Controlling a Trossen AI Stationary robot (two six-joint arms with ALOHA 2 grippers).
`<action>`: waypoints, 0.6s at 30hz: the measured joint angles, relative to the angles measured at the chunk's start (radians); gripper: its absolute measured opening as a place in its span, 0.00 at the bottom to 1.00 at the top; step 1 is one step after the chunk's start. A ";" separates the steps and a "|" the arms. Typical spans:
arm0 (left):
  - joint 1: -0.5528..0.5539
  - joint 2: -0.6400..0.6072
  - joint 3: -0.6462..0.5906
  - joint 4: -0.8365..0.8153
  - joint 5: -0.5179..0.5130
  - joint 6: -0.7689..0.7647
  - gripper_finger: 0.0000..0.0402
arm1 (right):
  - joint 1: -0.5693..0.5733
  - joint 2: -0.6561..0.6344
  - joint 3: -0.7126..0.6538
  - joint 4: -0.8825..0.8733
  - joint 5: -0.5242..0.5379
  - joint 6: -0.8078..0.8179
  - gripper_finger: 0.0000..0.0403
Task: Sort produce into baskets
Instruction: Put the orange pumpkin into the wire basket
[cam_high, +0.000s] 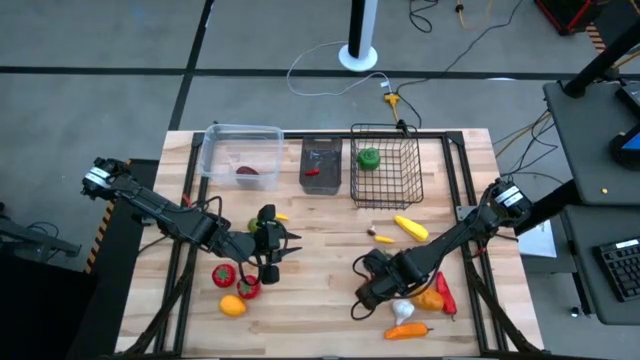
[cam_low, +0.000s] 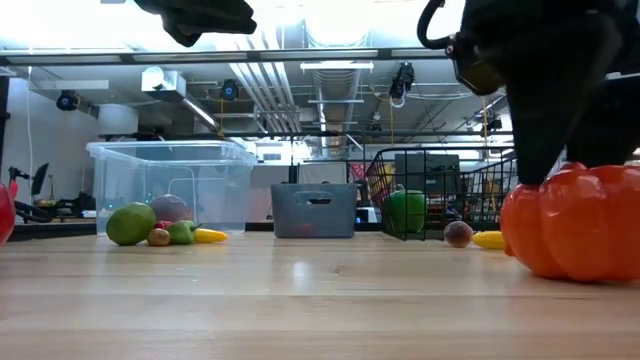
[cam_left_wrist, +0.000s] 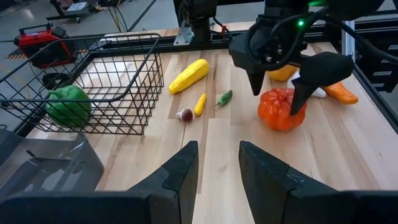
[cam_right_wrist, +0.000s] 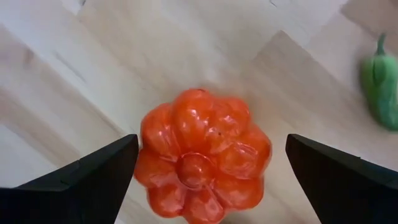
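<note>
Right gripper: down low over the orange pumpkin, fingers spread wide, one on each side of it, nothing gripped; the wrist view shows clear wood only between the right finger and the pumpkin.
Pumpkin: sits on the table in the right front area; in the low view it bulks large at the right edge with the dark gripper right above it.
Left gripper: hangs over the left-centre of the table, fingers parted, a gap between them and nothing in it.
Clear tub: back left; a dark reddish piece lies inside.
Dark bin: back centre, between tub and basket; a small red item sits in it.
Wire basket: back right, holding a green pepper.
Loose produce, right side: a yellow corn cob just in front of the basket, a small mushroom and a little yellow piece beside it, a small green chilli close by.
Right front cluster: white garlic, an orange carrot and a red chilli near the right gripper.
Loose produce, left side: two red tomatoes and an orange fruit by the left gripper; a small yellow piece just behind it.
Low view extras: a green lime and small green and brown bits in front of the tub.
</note>
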 joint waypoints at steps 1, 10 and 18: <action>0.000 0.000 0.000 0.000 0.000 0.000 0.25 | 0.000 0.000 0.000 0.000 0.001 -0.037 0.99; 0.000 0.000 0.000 0.000 -0.001 -0.035 0.25 | 0.025 -0.021 0.029 0.004 0.185 -0.287 0.99; 0.000 0.000 0.000 0.001 -0.001 -0.061 0.25 | 0.212 -0.040 0.009 0.002 0.452 -0.384 0.99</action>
